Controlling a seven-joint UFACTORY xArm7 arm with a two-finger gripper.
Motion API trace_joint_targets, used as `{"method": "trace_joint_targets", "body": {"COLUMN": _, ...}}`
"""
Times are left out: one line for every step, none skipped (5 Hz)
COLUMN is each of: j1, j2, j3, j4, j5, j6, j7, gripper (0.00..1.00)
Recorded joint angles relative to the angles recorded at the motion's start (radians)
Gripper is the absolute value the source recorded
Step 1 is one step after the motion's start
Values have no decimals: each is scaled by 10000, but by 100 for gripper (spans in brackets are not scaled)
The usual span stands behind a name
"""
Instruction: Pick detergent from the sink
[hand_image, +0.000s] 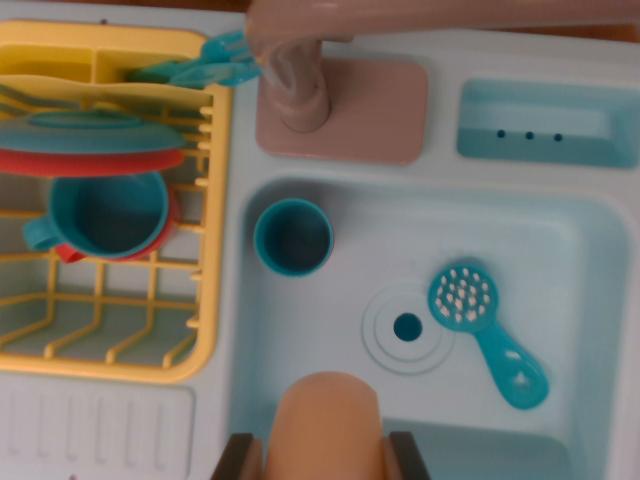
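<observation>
I saw my gripper (325, 462) closed on the orange detergent bottle (328, 425), held above the sink (570, 250) just below its drain (407, 326); no label was readable.

Soft, even, diffuse light; bright overall, no hard glare. Whole wrist view slightly blurred, colours pastel and washed. Sink (590, 300) basin evenly lit, faint shade along its left wall and under near rim. Faucet (300, 70) at top edge strongly out of focus, smeared outline. Detergent bottle (328, 425) at bottom edge very close to lens, blurred, no surface detail. Dish rack (215, 250) bars soft-edged, weak shadows beneath. Brush (487, 330) bristles barely resolved.
</observation>
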Motion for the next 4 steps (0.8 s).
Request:
{"method": "trace_joint_targets", "body": {"j1": 0, "j2": 0, "j3": 0, "j4": 0, "j5": 0, "j6": 0, "j7": 0, "gripper": 100}}
{"method": "trace_joint_targets", "body": {"j1": -1, "j2": -105, "j3": -1, "j4": 283, "j5": -15, "j6": 387, "j7": 23, "gripper": 100}}
{"method": "trace_joint_targets", "body": {"j1": -1, "j2": -105, "j3": -1, "j4": 283, "j5": -15, "j6": 387, "j7": 23, "gripper": 100}}
{"method": "trace_joint_targets", "body": {"j1": -2, "j2": -202, "j3": -1, "j4": 546, "j5": -29, "j6": 747, "j7": 44, "gripper": 100}}
